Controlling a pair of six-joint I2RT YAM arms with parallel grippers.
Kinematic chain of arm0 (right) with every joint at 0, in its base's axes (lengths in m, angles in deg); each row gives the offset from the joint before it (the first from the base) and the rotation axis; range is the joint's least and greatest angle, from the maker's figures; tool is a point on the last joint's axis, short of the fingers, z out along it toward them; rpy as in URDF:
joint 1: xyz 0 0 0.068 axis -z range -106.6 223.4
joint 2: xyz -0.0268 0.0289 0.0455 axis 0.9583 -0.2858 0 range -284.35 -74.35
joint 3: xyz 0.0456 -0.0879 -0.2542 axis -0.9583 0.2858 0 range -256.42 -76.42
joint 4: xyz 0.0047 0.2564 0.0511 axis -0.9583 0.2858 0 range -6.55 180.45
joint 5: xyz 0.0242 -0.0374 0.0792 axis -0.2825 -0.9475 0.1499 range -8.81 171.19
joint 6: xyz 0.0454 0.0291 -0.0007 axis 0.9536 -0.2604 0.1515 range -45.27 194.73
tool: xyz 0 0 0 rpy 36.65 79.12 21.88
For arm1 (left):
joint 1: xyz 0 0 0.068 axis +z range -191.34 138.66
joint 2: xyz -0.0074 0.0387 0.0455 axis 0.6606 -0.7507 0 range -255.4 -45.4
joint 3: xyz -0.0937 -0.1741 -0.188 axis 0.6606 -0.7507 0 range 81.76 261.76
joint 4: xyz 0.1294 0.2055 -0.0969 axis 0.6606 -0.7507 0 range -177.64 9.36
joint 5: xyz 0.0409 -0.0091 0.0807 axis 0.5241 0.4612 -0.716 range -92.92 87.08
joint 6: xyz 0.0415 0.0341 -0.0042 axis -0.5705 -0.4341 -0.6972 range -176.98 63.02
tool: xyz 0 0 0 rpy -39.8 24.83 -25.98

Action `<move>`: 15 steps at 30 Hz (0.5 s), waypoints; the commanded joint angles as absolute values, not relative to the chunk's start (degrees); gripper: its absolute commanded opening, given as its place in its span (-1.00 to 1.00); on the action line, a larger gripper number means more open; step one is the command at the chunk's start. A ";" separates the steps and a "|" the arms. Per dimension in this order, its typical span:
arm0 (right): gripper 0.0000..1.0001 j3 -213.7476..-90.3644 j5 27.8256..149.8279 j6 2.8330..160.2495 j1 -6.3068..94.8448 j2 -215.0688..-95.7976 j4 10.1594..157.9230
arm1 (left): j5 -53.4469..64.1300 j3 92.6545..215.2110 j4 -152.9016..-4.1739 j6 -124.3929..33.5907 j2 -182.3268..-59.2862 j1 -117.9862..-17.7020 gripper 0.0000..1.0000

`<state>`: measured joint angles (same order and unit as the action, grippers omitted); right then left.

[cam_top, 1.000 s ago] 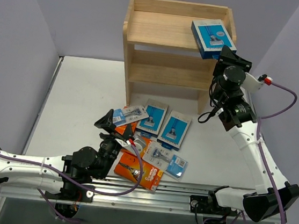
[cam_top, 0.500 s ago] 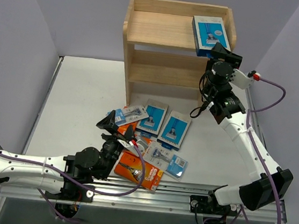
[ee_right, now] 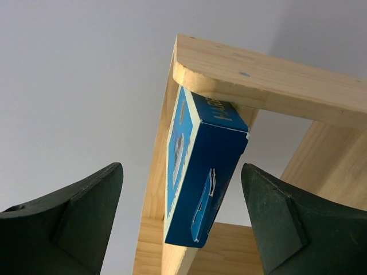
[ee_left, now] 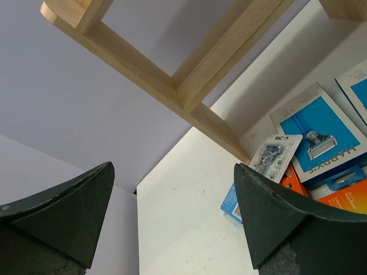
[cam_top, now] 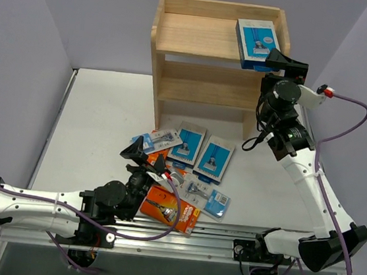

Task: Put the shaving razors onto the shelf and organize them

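**Box is on the top tier but looks sketchy, here's how I'd handle it**

Closest to the arm bases, the left pincer hangs wide open over the pile of razor packs on the desk, with nothing in it. The orange box and a blister card lie overlapping right by it. Two blue-and-white boxes sit side by side just past the pile, flat but with a blister card overlapping the left one's edge. I'd go for one of those next, since they're way easier to pinch by the edges than anything tangled in the heap.

Further back, the right pincer is up at the shelf, and its jaws are spread. In the wrist view there's a gap on both sides of the top-tier box, so it isn't gripping it. That box sits at the right end of the top tier, against the side panel. To me its front end seems to poke out past the front edge.

My take:
- Pull the right arm straight back toward its base, with no sideways swing, so a finger doesn't clip the box.
- A soft push on the front face would seat it deeper.
- The rest of the top tier and the middle tier are bare, so line the packs up right to left.
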<state>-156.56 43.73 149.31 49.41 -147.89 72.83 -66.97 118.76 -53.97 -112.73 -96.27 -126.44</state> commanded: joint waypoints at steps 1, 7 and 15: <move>0.59 -158.42 45.67 145.57 50.45 -145.46 75.18 | -67.52 121.31 -54.36 -111.38 -97.52 -125.55 0.88; 0.59 -157.37 48.05 145.21 51.25 -142.91 77.64 | -67.96 121.67 -54.62 -111.39 -98.75 -124.84 0.88; 0.42 -156.58 53.84 145.30 53.62 -142.38 78.44 | -67.61 121.67 -54.89 -111.21 -98.57 -124.58 0.88</move>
<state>-156.67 51.23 145.93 52.53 -143.54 79.02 -67.28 119.15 -55.60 -112.46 -99.20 -124.83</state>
